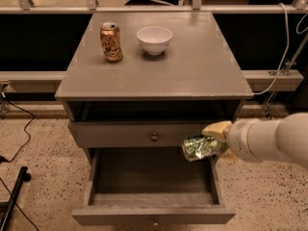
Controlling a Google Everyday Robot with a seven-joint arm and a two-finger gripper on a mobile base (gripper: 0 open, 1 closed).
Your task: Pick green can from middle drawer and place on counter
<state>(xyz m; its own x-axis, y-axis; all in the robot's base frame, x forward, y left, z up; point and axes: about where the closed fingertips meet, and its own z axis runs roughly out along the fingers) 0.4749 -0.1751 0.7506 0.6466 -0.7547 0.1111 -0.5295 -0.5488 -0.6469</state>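
Observation:
The green can (201,147) lies on its side in my gripper (215,139), which is shut on it. The can hangs above the right part of the open middle drawer (153,214), level with the closed drawer front above. My white arm comes in from the right edge. The drawer is pulled out and its floor (144,172) shows bare. The grey counter (192,66) lies above and behind the can.
An orange-gold can (111,42) and a white bowl (154,39) stand on the back left of the counter. The upper drawer front (139,135) with a round knob is shut. Cables run along the floor at left and hang down at right.

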